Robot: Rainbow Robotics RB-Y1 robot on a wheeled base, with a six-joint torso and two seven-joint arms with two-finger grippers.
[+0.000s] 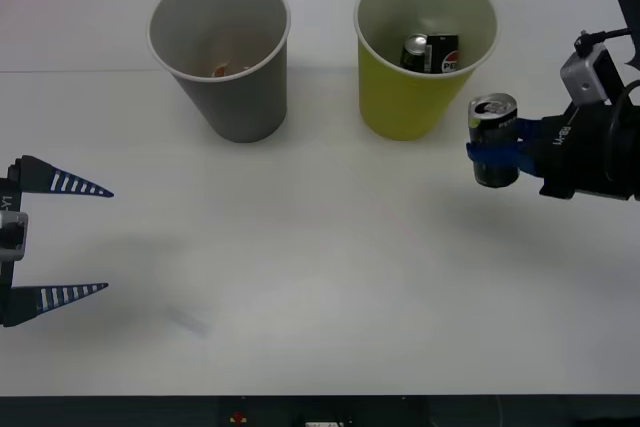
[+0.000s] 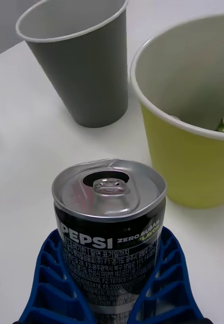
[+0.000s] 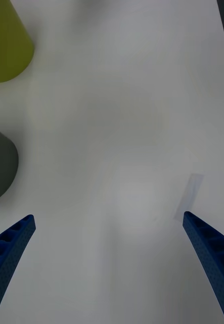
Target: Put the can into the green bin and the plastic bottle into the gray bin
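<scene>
The right gripper (image 1: 497,155) clamps the can (image 1: 494,139) upright at mid-body, raised near the table's (image 1: 320,287) right edge, just beside the green bin (image 1: 425,52). A sound placement carries it above the rim, centres it, then releases. The left gripper (image 1: 75,239) waits spread wide, holding nothing, at the left edge.

White table (image 1: 320,287), black cans (image 1: 430,52)

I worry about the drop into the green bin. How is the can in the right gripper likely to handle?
The can is probably light: its tab hole looks open. Its smooth wall may slip in the right gripper, though the ribbed fingers wrap it. Being round, it would likely roll if it landed on its side.
</scene>
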